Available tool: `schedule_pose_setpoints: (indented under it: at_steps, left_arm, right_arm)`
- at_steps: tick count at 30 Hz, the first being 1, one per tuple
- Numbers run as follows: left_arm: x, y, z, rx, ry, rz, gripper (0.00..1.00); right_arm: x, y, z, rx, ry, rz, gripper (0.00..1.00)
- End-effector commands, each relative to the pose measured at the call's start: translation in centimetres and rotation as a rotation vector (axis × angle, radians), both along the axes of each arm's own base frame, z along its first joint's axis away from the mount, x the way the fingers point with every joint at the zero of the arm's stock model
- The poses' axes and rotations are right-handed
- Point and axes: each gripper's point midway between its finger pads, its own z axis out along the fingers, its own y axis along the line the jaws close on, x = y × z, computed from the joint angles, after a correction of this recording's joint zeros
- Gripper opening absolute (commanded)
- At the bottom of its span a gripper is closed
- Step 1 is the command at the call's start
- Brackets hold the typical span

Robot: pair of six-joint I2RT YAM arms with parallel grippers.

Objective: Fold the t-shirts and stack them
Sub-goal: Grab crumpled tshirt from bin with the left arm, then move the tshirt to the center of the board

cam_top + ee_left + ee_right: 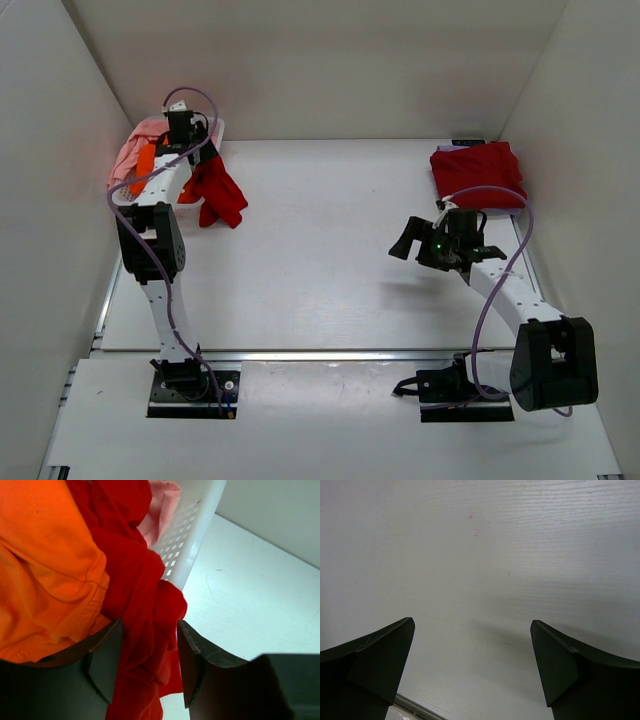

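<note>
A white basket (216,128) at the far left holds a pink t-shirt (133,152) and an orange t-shirt (147,159). A red t-shirt (219,194) hangs out of it onto the table. My left gripper (194,155) is at the basket's edge. In the left wrist view my left gripper (149,626) is closing on the red t-shirt (135,580), beside the orange t-shirt (45,555) and the basket (195,525). A folded red t-shirt (478,172) lies at the back right. My right gripper (410,238) (472,622) is open and empty above bare table.
White walls enclose the table on the left, back and right. A metal rail (330,354) runs along the table's near edge, just beyond the arm bases. A small dark object (467,142) sits behind the folded shirt.
</note>
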Motion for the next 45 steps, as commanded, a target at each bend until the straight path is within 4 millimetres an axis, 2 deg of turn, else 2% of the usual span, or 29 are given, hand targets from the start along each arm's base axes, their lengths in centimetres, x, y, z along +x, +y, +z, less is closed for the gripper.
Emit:
schedule_pose_setpoints:
  at_steps: [1, 7, 8, 9, 11, 13, 14, 15, 16, 17, 19, 20, 22, 23, 26, 27, 29, 30, 32, 33, 35, 36, 38, 39, 41, 42, 43, 44, 45]
  left_arm:
    - [-0.7, 0.0, -1.3, 0.016, 0.042, 0.021, 0.57]
    - [-0.7, -0.2, -2.5, 0.015, 0.078, 0.02, 0.22]
    - [-0.5, 0.1, -2.1, 0.009, 0.069, 0.019, 0.08]
    - [-0.4, 0.2, -1.4, -0.007, 0.056, 0.012, 0.0]
    - [-0.4, -0.4, 0.2, -0.013, 0.036, -0.004, 0.0]
    - [-0.5, -1.0, 4.6, -0.002, -0.035, -0.002, 0.0]
    - [-0.5, -4.0, 10.2, -0.012, -0.14, -0.061, 0.0]
    - [-0.3, -4.1, 11.4, -0.013, -0.165, -0.065, 0.0]
    - [-0.7, -6.6, 16.3, -0.031, -0.258, -0.124, 0.0]
    - [-1.4, -8.8, 18.2, -0.047, -0.281, -0.173, 0.0]
    - [-4.3, -13.1, 26.7, -0.115, -0.428, -0.295, 0.0]
    - [-6.2, -14.5, 29.7, -0.164, -0.482, -0.353, 0.0]
    - [-9.6, -17.1, 34.6, -0.22, -0.585, -0.438, 0.0]
    - [-10.4, -17.8, 35.2, -0.239, -0.604, -0.459, 0.0]
    - [-15.3, -18.9, 38.5, -0.364, -0.673, -0.569, 0.0]
    - [-15.5, -18.6, 38.2, -0.379, -0.672, -0.573, 0.0]
    - [-18.0, -18.7, 38.8, -0.419, -0.672, -0.623, 0.0]
    - [-18.4, -18.6, 38.7, -0.427, -0.67, -0.635, 0.0]
    - [-21.3, -20.3, 39.1, -0.487, -0.653, -0.752, 0.0]
    - [-23.5, -22.3, 39.1, -0.524, -0.614, -0.866, 0.0]
    - [-25.3, -24.0, 36.4, -0.547, -0.513, -0.953, 0.0]
    - [-26.6, -24.1, 36.0, -0.55, -0.508, -0.97, 0.0]
    - [-26.1, -23.3, 30.1, -0.573, -0.421, -0.919, 0.0]
    - [-26.1, -22.4, 28.8, -0.58, -0.403, -0.891, 0.0]
    - [-24.7, -20.5, 20.7, -0.578, -0.243, -0.788, 0.0]
    - [-23.9, -19.4, 18.1, -0.547, -0.201, -0.743, 0.03]
    - [-23.6, -18.4, 14.9, -0.551, -0.143, -0.703, 0.29]
    - [-23.5, -17.6, 11.9, -0.542, -0.108, -0.654, 0.46]
    - [-23.5, -16.7, 10.9, -0.535, -0.11, -0.61, 0.5]
  right_arm:
    - [0.6, 0.3, 1.5, 0.024, -0.068, 0.009, 0.99]
    - [0.5, 0.2, 1.1, 0.022, -0.056, 0.005, 0.99]
    - [0.5, 0.1, 1.2, 0.029, -0.057, -0.001, 0.99]
    - [0.6, 0.2, 1.5, 0.028, -0.067, 0.005, 0.99]
    - [0.5, 0.2, 1.4, 0.031, -0.058, 0.002, 1.0]
    - [0.6, 0.2, 1.6, 0.034, -0.07, 0.003, 0.99]
    - [0.7, 0.3, 1.7, 0.041, -0.072, -0.009, 0.99]
    - [0.7, 0.3, 1.6, 0.04, -0.07, -0.008, 0.99]
    - [0.7, 0.4, 1.6, 0.046, -0.067, -0.002, 0.99]
    - [0.7, 0.5, 1.9, 0.047, -0.078, -0.002, 1.0]
    - [0.3, 0.7, 1.8, 0.044, -0.075, -0.002, 0.99]
    - [0.3, 0.4, 2.0, 0.045, -0.086, -0.009, 0.99]
    - [0.1, 0.2, 1.9, 0.042, -0.089, -0.013, 1.0]
    - [0.1, 0.0, 2.2, 0.043, -0.1, -0.014, 0.99]
    - [-0.1, 0.1, 2.9, 0.039, -0.132, 0.011, 0.99]
    - [-0.1, 0.0, 3.1, 0.029, -0.142, 0.01, 0.99]
    - [-0.1, -0.2, 3.7, 0.017, -0.164, 0.015, 0.99]
    - [0.0, -0.5, 3.6, 0.01, -0.162, 0.006, 0.99]
    - [0.2, -0.8, 3.9, 0.015, -0.175, 0.016, 0.99]
    - [0.3, -0.3, 4.3, 0.047, -0.191, 0.037, 0.99]
    - [0.8, 0.2, 5.4, 0.07, -0.232, 0.052, 1.0]
    - [0.5, 0.6, 5.2, 0.068, -0.23, 0.066, 0.99]
    - [0.5, 1.1, 5.6, 0.073, -0.248, 0.078, 0.99]
    - [0.2, 1.5, 5.4, 0.08, -0.247, 0.094, 0.99]
    - [-0.1, 2.1, 4.8, 0.099, -0.227, 0.109, 1.0]
    - [-0.4, 2.5, 4.7, 0.103, -0.225, 0.125, 0.99]
    - [-0.4, 2.8, 4.7, 0.107, -0.221, 0.134, 0.99]
    - [-0.6, 3.0, 4.2, 0.111, -0.202, 0.141, 0.99]
    - [-0.6, 3.4, 4.2, 0.103, -0.201, 0.156, 0.99]
